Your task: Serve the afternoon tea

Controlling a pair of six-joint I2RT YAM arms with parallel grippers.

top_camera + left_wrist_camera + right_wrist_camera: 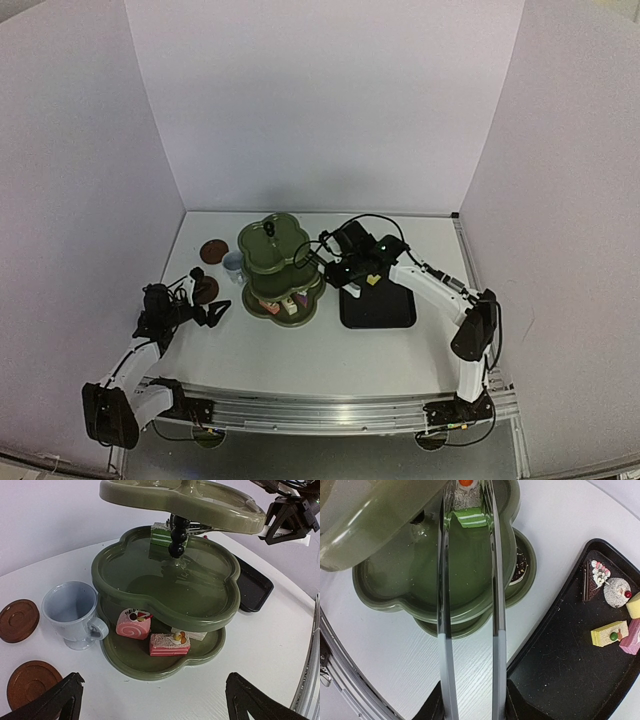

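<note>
Reading the top view as a dial centred on the stand [165, 622]: at 8 o'clock the left gripper [213, 311] is hovering with its jaws spread wide and nothing between them. Two brown coasters [18, 620] [32, 682] are lying flat at 9 to 10 o'clock; they are thin and stiff, so a grip across the raised edge looks the only workable one. One pale blue cup [70, 609] is standing upright just beside the stand's bottom tier (a second cup is not showing). It looks rigid, light and glazed, so likely slippery, and is best pinched across the rim wall. The bottom tier is carrying a pink roll cake [133, 624] and a pink slab cake [169, 645]. On the middle tier the green cake [470, 516] is sitting between the tips of the metal tongs [442, 630], which the right gripper [338, 268] is clasping; whether the tips are pressing the cake cannot be told. These cakes look soft, light and crumbly, calling for a gentle hold low on their flat sides. At 4 o'clock the black tray [560, 672] is holding a chocolate cake [592, 579] and a yellow cake [609, 633], among others.
</note>
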